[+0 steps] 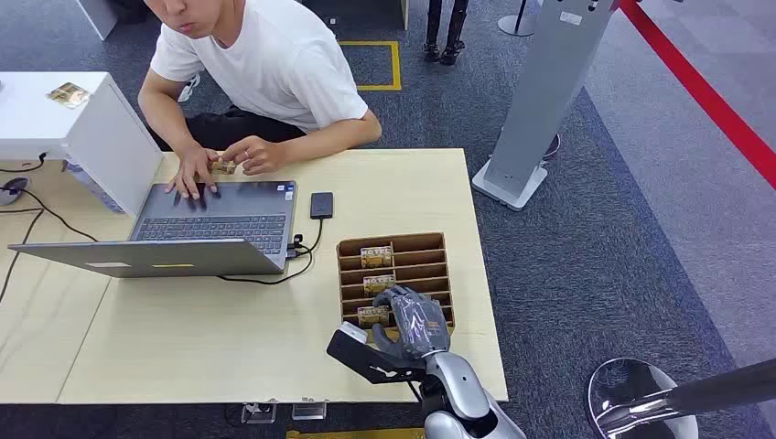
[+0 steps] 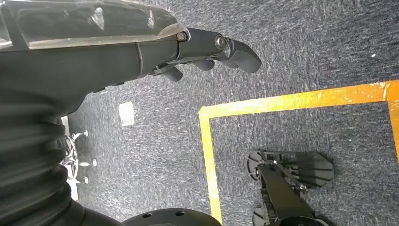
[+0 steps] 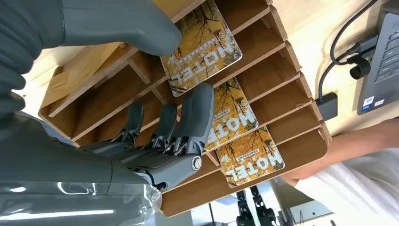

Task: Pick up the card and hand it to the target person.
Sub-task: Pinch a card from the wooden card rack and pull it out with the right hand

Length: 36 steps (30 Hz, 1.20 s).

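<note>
Nearest the camera, the right hand [image 1: 412, 320] hung over the near end of the wooden card rack [image 1: 437, 245], its thumb [image 3: 117, 23] on one side of the nearest card [image 3: 200, 47] and its darker fingers [image 3: 188, 117] spread and lying against the rack's dividers on the other; the thumb tip touched or sat just above that card's edge, yet nothing looked pinched, so I judged the grasp not yet made and the card still resting in its slot. Two more cards stood in slots further along the rack, the middle one [image 3: 233, 115] partly behind the fingers and the far one [image 3: 251, 160] beyond it. The lift and the whole handover were left to do. The rack sat close to the table's [image 1: 229, 338] right edge, with bare top on its left side and a cable [image 1: 274, 279] running from just left of the rack toward the laptop [image 1: 215, 224] and the phone [image 1: 321, 204]. Beyond the rack, the person [image 1: 265, 64] leaned over the far edge with both hands at the laptop, one already holding something card-like. The path from rack to person looked open, passing right of the phone. Away from the table, the left hand [image 2: 207, 49] hung over the carpet with fingers loosely curled, holding nothing.
</note>
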### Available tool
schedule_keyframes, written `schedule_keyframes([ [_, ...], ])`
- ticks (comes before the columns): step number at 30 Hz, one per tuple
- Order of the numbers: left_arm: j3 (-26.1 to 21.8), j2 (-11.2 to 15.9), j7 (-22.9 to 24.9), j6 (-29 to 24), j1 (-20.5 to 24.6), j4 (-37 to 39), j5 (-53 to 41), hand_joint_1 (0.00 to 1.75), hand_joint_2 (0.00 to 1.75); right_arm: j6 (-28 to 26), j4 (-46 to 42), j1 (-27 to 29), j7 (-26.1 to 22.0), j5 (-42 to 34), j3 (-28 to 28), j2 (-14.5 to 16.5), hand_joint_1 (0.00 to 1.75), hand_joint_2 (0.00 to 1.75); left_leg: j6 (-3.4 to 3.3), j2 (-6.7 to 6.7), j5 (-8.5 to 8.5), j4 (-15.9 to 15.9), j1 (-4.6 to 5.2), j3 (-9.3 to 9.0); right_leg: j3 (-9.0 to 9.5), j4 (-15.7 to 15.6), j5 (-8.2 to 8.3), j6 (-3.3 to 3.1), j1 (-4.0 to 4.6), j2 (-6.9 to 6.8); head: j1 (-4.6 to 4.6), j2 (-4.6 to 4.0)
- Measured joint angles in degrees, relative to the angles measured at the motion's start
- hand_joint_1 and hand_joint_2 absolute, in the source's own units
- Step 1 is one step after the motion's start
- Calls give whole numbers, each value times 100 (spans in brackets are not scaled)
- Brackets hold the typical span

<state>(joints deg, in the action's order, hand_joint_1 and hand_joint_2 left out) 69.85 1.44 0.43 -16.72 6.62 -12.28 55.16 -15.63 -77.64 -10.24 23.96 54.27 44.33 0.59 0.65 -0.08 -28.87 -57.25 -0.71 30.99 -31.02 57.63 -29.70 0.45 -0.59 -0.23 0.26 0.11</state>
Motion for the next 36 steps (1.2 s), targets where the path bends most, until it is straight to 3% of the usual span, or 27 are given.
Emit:
schedule_keyframes([
  [24,-37,-1,14,15,5,0,-12,0,175,-38,291,-70,-23,-92,98,34,80,175,0,0,0,0,0,-2,3,0,0,0,0,0,2,0],
  [26,-39,-1,14,15,4,0,-12,0,175,-42,310,-75,-24,-93,109,42,89,175,0,0,0,0,0,-3,3,0,0,0,0,0,2,0],
  [29,-40,-1,14,15,3,0,-12,0,175,-46,329,-85,-24,-101,120,46,122,175,0,0,0,0,0,-3,4,0,0,0,0,0,2,0],
  [32,-42,0,14,14,3,0,-12,0,175,-55,334,-102,-23,-140,122,48,129,175,0,0,0,0,0,-3,4,0,0,0,0,0,4,0],
  [36,-42,0,14,15,4,0,-13,0,175,-78,334,-117,-22,-159,122,46,158,175,0,0,0,0,0,-3,3,0,0,0,0,0,3,0],
])
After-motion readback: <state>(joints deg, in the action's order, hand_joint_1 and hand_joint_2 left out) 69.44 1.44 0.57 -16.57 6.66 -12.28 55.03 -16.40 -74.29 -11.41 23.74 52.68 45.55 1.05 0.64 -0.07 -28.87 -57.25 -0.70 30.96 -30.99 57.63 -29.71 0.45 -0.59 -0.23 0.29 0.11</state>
